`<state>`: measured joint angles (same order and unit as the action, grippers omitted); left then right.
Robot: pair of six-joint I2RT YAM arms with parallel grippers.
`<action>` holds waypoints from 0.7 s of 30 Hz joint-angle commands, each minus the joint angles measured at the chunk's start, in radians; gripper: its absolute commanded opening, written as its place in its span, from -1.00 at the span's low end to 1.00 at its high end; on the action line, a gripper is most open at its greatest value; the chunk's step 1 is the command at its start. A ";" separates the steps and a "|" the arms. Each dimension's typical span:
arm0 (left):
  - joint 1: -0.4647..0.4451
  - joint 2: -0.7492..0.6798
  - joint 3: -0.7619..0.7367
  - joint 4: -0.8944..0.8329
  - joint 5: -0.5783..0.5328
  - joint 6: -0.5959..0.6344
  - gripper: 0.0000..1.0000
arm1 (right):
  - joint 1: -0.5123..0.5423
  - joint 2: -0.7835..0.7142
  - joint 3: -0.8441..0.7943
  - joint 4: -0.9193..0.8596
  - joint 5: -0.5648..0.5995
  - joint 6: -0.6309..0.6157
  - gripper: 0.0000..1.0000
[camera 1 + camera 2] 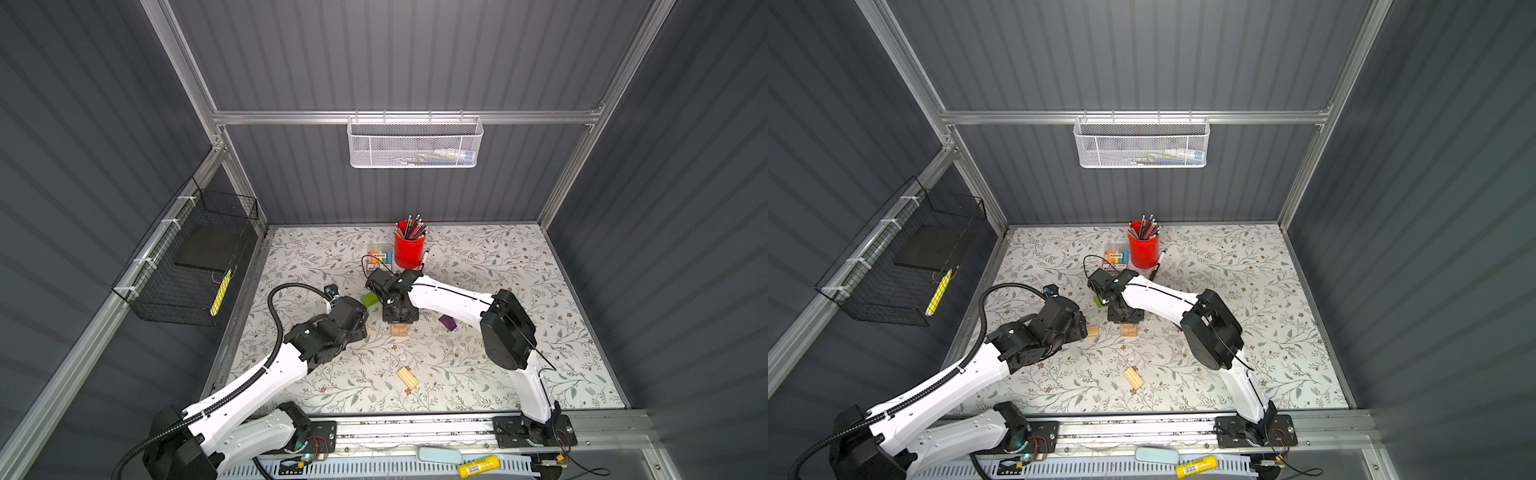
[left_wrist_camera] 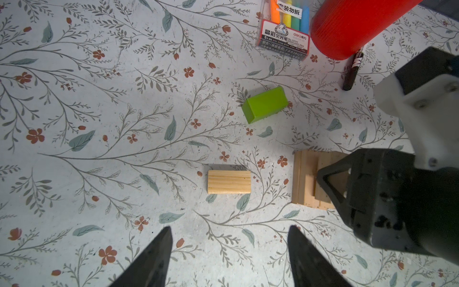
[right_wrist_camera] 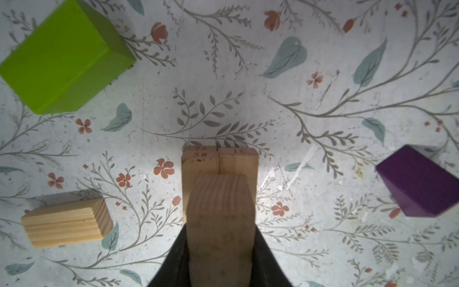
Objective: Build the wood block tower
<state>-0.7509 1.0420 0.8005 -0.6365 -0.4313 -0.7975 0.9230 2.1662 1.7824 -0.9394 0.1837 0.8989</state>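
Pale wood brick (image 3: pixel 220 198) sits clamped in the right pincer (image 3: pixel 221 261), directly over the low tower (image 3: pixel 238 161). The left pincer (image 2: pixel 229 231) stands open, a loose brick (image 2: pixel 229 182) lying just ahead of its tips.

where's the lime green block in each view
Top view: lime green block mid-table, just left of the right arm.
Top view: only a sliver shows beside the right arm.
Left wrist: flat, between loose pale brick and marker box.
Right wrist: flat, across the pale brick stack from the purple block.
Shared landmark: that stack.
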 commanded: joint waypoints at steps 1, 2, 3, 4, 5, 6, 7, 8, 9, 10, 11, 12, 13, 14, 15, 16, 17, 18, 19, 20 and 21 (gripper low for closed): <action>0.009 0.002 -0.004 -0.025 -0.015 -0.008 0.47 | 0.004 0.012 0.027 -0.016 0.006 0.010 -0.51; 0.009 0.002 -0.004 -0.023 -0.015 -0.008 0.47 | 0.004 0.013 0.029 -0.015 0.006 0.008 -0.51; 0.008 0.002 -0.004 -0.023 -0.015 -0.008 0.47 | 0.003 0.015 0.030 -0.015 0.007 0.007 -0.51; 0.009 0.002 -0.006 -0.023 -0.015 -0.007 0.47 | 0.004 0.019 0.033 -0.016 0.007 0.008 -0.50; 0.009 0.002 -0.006 -0.023 -0.014 -0.008 0.47 | 0.003 0.020 0.034 -0.019 0.007 0.007 -0.50; 0.009 0.003 -0.004 -0.025 -0.014 -0.007 0.47 | 0.002 0.022 0.034 -0.019 0.007 0.006 -0.50; 0.009 0.000 -0.004 -0.025 -0.014 -0.008 0.47 | 0.002 0.025 0.034 -0.020 0.007 0.007 -0.49; 0.008 -0.001 -0.004 -0.026 -0.015 -0.007 0.47 | 0.002 0.027 0.034 -0.022 0.008 0.007 -0.48; 0.009 -0.002 -0.003 -0.026 -0.015 -0.007 0.48 | 0.002 0.029 0.034 -0.023 0.006 0.008 -0.48; 0.008 -0.003 -0.006 -0.026 -0.017 -0.006 0.48 | 0.002 0.030 0.032 -0.023 0.005 0.008 -0.47; 0.009 -0.007 -0.005 -0.026 -0.017 -0.006 0.48 | 0.002 0.030 0.032 -0.022 0.005 0.008 -0.47; 0.010 -0.006 -0.006 -0.026 -0.017 -0.006 0.48 | 0.002 0.030 0.033 -0.023 0.001 0.008 -0.46; 0.009 -0.007 -0.006 -0.026 -0.017 -0.006 0.48 | 0.002 0.029 0.034 -0.022 0.000 0.006 -0.45; 0.009 -0.005 -0.006 -0.026 -0.017 -0.006 0.48 | 0.002 0.030 0.034 -0.022 -0.001 0.008 -0.43; 0.009 -0.004 -0.003 -0.027 -0.017 -0.006 0.48 | 0.002 0.032 0.034 -0.022 0.002 0.006 -0.42; 0.009 -0.005 -0.003 -0.028 -0.017 -0.005 0.48 | 0.001 0.032 0.034 -0.024 0.005 0.007 -0.39; 0.009 -0.004 -0.003 -0.028 -0.017 -0.006 0.48 | 0.000 0.030 0.034 -0.024 0.004 0.007 -0.35; 0.008 -0.004 -0.004 -0.028 -0.017 -0.004 0.48 | 0.000 0.031 0.035 -0.023 0.001 0.007 -0.30; 0.008 -0.004 -0.003 -0.028 -0.017 -0.005 0.48 | 0.000 0.030 0.038 -0.024 -0.001 0.005 -0.26; 0.009 -0.006 -0.004 -0.028 -0.017 -0.005 0.48 | -0.001 0.029 0.041 -0.024 -0.003 0.005 -0.23; 0.009 -0.006 -0.003 -0.028 -0.017 -0.004 0.48 | 0.000 0.027 0.043 -0.023 -0.007 0.004 -0.19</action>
<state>-0.7509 1.0428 0.8005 -0.6365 -0.4313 -0.7975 0.9226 2.1815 1.7977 -0.9401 0.1810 0.8986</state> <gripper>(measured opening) 0.740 0.399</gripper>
